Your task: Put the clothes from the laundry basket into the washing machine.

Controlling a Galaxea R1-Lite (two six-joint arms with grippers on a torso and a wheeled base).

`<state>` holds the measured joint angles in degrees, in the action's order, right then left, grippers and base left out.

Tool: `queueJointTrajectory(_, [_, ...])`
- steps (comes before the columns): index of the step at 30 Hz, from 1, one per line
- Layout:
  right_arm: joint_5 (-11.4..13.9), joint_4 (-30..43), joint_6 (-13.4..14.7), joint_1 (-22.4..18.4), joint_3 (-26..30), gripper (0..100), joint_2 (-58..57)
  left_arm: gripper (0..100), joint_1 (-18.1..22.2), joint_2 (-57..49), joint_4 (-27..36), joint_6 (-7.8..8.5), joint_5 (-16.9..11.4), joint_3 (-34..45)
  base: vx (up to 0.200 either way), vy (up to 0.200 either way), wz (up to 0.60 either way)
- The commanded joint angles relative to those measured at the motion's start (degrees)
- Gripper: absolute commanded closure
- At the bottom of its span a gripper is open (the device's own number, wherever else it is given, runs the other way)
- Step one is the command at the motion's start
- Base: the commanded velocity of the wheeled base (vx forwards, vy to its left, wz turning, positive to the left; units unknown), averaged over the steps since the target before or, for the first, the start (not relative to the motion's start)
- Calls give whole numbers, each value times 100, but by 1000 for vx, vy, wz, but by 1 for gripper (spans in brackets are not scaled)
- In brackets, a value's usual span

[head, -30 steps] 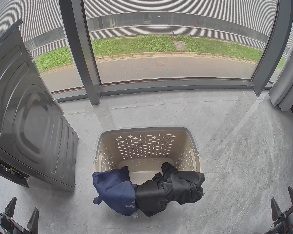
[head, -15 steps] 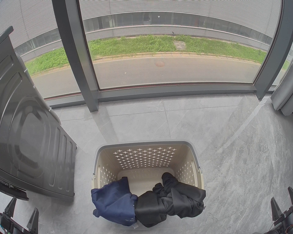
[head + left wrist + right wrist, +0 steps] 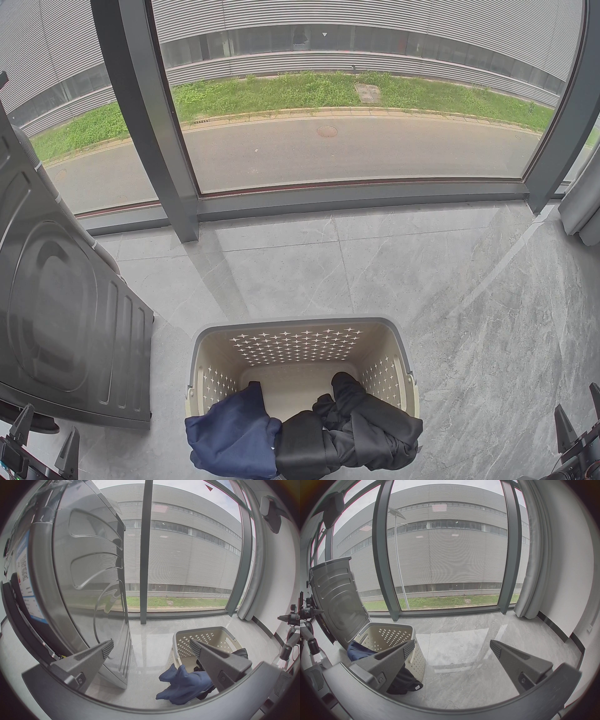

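A pale grey stone-tile floor (image 3: 406,269) runs up to a floor-to-ceiling window (image 3: 350,94) with a dark frame post (image 3: 147,119) in the upper left of the head view. A grey curtain (image 3: 584,200) hangs at the right edge.

The beige laundry basket (image 3: 300,325) stands on the floor at lower centre. A navy garment (image 3: 234,437) and a black garment (image 3: 362,428) are draped side by side over its near rim. The ribbed grey panel of the washing machine (image 3: 62,325) fills the left edge, just beside the basket.

Bare floor lies open beyond the basket and to its right.

The left pincer (image 3: 49,422), lower left, and the right pincer (image 3: 576,400), lower right, both gape wide and hold nothing.
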<state>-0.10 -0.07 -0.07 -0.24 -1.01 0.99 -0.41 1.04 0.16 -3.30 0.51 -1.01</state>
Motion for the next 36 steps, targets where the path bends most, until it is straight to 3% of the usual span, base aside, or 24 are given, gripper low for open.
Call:
queueJointTrajectory(1, [1, -1, -1, -2, 101, 0, -99, 0, -2, -86, 2, -4, 2, 92, 0, 0, 0])
queueJointTrajectory(8, [1, -1, -1, -2, 101, 0, -99, 0, 6, -95, 2, -4, 2, 92, 171, 0, 0])
queueJointTrajectory(17, [1, -1, -1, -2, 101, 0, -99, 0, -2, -95, 2, -4, 2, 92, 0, 0, 0])
queueJointTrajectory(23, [1, -1, -1, -2, 101, 0, -99, 0, -2, -86, 2, -4, 2, 92, 200, 0, 0])
queueJointTrajectory(36, [1, -1, -1, -2, 101, 0, -99, 0, -2, -95, 2, -4, 2, 92, 15, 0, 0])
